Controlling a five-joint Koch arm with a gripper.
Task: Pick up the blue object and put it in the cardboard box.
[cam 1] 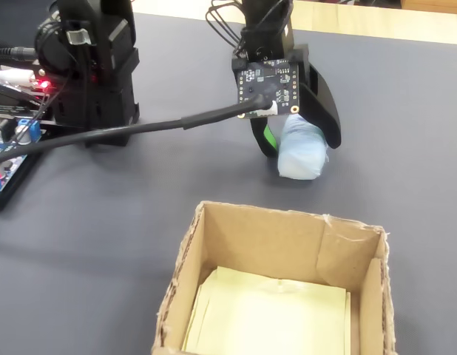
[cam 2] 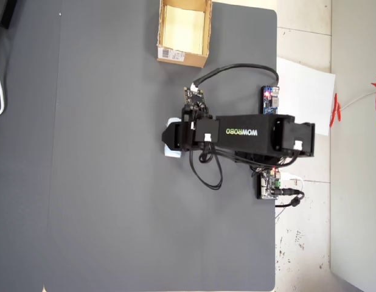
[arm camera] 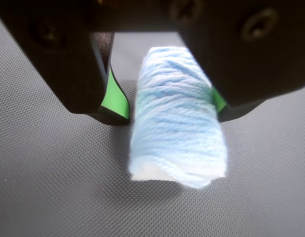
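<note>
From my wrist view, the blue object point(arm camera: 178, 118) looks like a wound yarn roll: light, soft, likely to squash, so I'd pinch it mid-length. It lies on the dark tabletop point(arm camera: 49, 187) between my jaws, the right pad touching, the left green pad point(arm camera: 114, 96) just beside, so they're spread, not yet pinching. My arm point(cam 2: 249, 132) reaches out low, wrist pitched down, well apart from the cardboard box point(cam 2: 173, 56).

blue object point(arm camera: 177, 118): pale blue, whitish | jaws: black, green pads point(arm camera: 115, 98) | cardboard box point(cam 1: 258, 240): tan, yellow inside
</note>
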